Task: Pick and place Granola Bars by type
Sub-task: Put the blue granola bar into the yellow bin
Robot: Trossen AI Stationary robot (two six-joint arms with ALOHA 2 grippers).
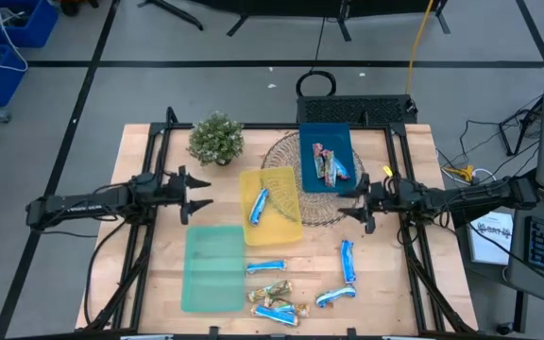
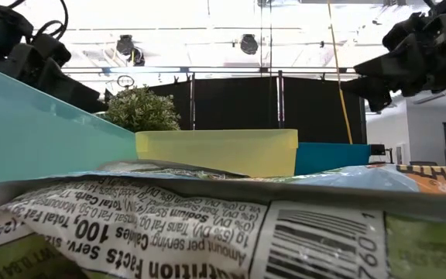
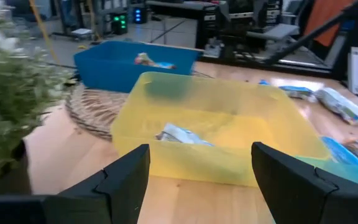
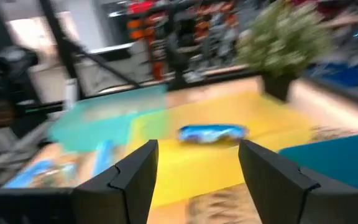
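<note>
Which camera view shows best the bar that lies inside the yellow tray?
The high view: the blue-and-white bar lies whole in the yellow tray. The right wrist view shows it blurred, the left wrist view only partly through the tray wall. The low view hides it behind that wall.

light: bright, overhead | right wrist view: motion-blurred | low view: foreground defocused

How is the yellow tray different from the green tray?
The yellow tray holds one blue-and-white granola bar; the green tray holds nothing. The yellow tray rests partly on the round woven mat; the green tray lies flat on the wooden table, nearer the loose bars. Both are shallow, see-through rectangles.
</note>
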